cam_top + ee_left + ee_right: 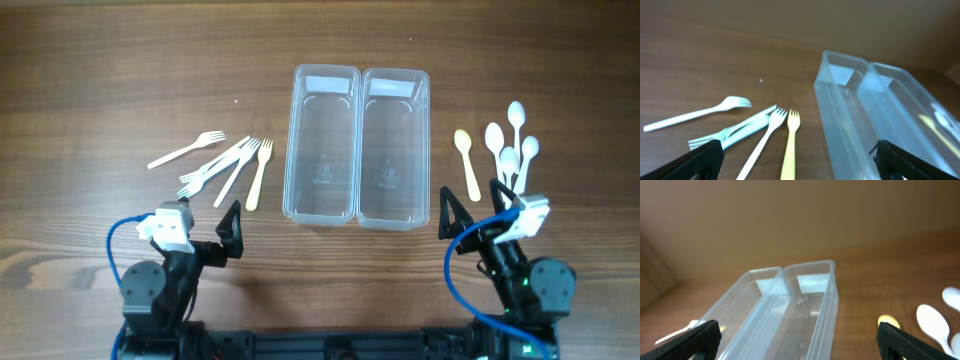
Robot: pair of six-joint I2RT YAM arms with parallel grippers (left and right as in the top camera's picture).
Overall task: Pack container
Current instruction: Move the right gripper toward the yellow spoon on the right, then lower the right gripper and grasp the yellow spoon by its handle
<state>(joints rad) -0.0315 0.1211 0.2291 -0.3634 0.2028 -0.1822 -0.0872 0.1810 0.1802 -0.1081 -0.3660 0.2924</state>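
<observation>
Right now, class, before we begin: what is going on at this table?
Nothing has been packed yet. The clear twin-tub container sits empty in the middle of the table. Plastic forks lie on the left arm's side of it and plastic spoons on the right arm's side. The left gripper and the right gripper are both open near the robot's edge of the table, holding nothing.

Wooden table [120, 70], clear twin-tub container [357, 140] mid-table, plastic forks [186, 151] left of it — spoons [495, 136] right
</observation>
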